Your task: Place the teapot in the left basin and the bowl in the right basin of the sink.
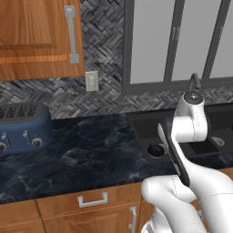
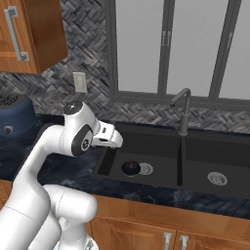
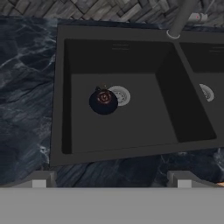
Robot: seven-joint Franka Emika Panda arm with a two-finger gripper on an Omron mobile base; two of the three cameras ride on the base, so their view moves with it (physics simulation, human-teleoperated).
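The teapot (image 3: 103, 101) sits on the floor of the left basin (image 3: 131, 127), just beside its round silver drain (image 3: 119, 95) on the drain's left side, nearer the basin's left wall than the divider. The pincer (image 3: 111, 179) hangs above the front edge of the sink (image 2: 146, 129), its two fingers spread as wide as they go and holding nothing; the teapot lies below and beyond it, well apart. Nothing stands between them. The right basin (image 2: 215, 166) lies past the central divider with its own drain (image 2: 217, 178). A grey gooseneck faucet (image 2: 182, 110) rises at the sink's back edge, over the divider. The bench (image 1: 91, 154) is dark marbled stone, with a blue toaster (image 1: 23, 127) near its left end against the woven-pattern backsplash (image 1: 102, 32). Wooden cabinets (image 1: 38, 38) hang above, and a window (image 2: 166, 49) stands behind the sink.
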